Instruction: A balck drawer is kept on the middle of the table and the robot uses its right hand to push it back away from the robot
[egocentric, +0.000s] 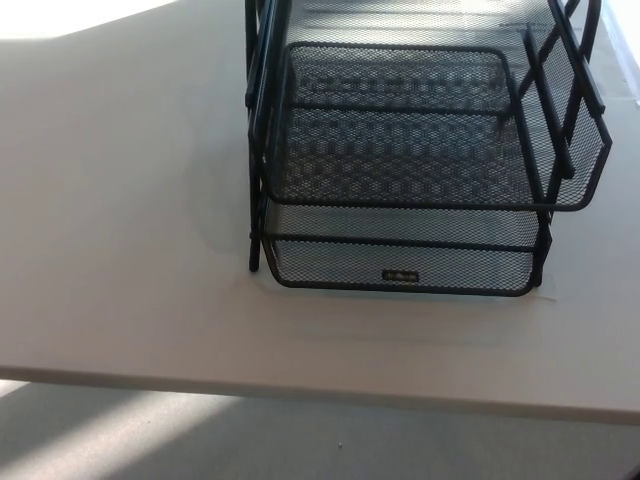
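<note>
Black mesh drawer on the table, no robot hand in the picture.

Neither the left hand nor the right hand shows anywhere in the head view, so whether their fingers are spread or pressed together cannot be told, and no arm pose can be read. The black drawer (400, 180), a stack of wire mesh trays in a black frame, stands on the pale table (120, 250), right of the picture's centre and running off the top edge. Its lowest tray faces the near side and carries a small label (400, 274) on its front wall. A bare strip of tabletop lies between that front wall and the table's near edge; a wide bare stretch lies to the drawer's left. Below the near edge the grey floor (200, 440) shows, with bright light patches.
</note>
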